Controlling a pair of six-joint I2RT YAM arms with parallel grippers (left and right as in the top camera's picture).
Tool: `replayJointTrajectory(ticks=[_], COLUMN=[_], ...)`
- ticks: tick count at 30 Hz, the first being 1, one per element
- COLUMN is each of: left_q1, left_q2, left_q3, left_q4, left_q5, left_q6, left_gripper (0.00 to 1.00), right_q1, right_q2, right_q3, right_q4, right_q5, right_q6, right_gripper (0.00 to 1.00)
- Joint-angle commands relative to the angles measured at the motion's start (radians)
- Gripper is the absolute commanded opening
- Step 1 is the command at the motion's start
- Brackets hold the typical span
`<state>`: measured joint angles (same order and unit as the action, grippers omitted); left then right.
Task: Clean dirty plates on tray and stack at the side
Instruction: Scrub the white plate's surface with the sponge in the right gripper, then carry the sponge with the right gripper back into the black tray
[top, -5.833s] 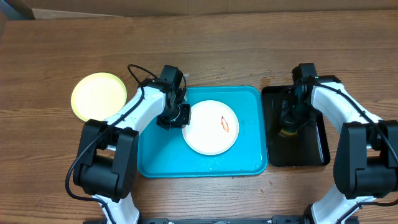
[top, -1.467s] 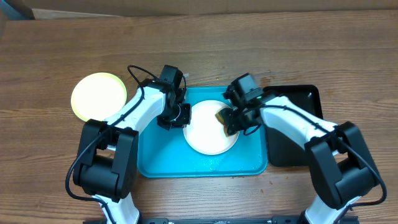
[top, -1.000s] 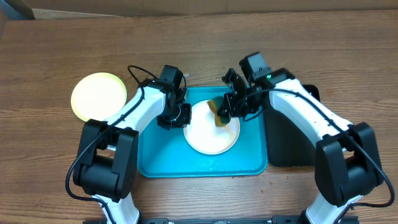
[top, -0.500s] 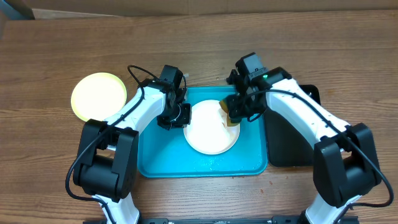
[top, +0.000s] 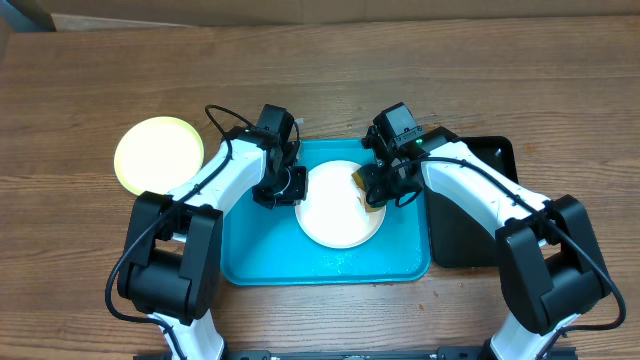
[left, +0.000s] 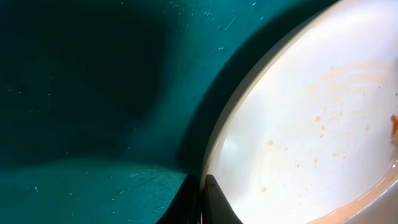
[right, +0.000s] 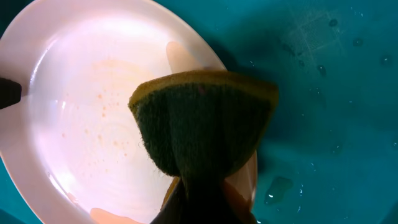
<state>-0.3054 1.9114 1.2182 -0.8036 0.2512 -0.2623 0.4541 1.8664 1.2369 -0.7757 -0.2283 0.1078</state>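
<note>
On tray (top: 262, 262), white plate (top: 328, 218) beneath right gripper's (top: 378, 190) sponge (right: 205, 124).

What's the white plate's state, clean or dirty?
Dirty: faint orange film and specks show on the white plate, left of the sponge.

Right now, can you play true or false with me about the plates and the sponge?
1. The right jaws hold a sponge over the white plate. True.
2. The yellow plate sits on the blue tray. False: it lies on the wooden table, left of the tray.
3. The white plate has faint orange specks on it. True.
4. Two plates lie on the blue tray. False: only the white one does.
5. The left jaws are wide open, high above the tray. False: they are shut at the white plate's left rim.
</note>
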Motion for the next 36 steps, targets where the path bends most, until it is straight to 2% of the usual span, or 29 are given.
replayJointTrajectory(ticks=[1, 18, 30, 32, 36], left_q1=[0.003, 0.003, 0.003, 0.003, 0.003], left_q2=[-0.002, -0.002, -0.002, -0.002, -0.002], left_q3=[-0.007, -0.006, -0.006, -0.006, -0.006], left_q4=[0.000, 0.001, 0.000, 0.000, 0.000], left_q5=[0.008, 0.008, 0.008, 0.008, 0.008], left_q6=[-0.014, -0.015, -0.014, -0.014, -0.014], left_gripper=[0.04, 0.04, 0.04, 0.04, 0.04], right_q1=[0.006, 0.020, 0.050, 0.048, 0.036], right_q2=[-0.003, 0.008, 0.120, 0.120, 0.120], right_q3=[-0.007, -0.007, -0.007, -0.007, 0.010], right_q4=[0.012, 0.042, 0.071, 0.052, -0.013], right_q5=[-0.002, -0.012, 0.025, -0.032, -0.278], right_q6=[-0.005, -0.005, 0.019, -0.016, -0.153], right_gripper=[0.04, 0.04, 0.04, 0.04, 0.04])
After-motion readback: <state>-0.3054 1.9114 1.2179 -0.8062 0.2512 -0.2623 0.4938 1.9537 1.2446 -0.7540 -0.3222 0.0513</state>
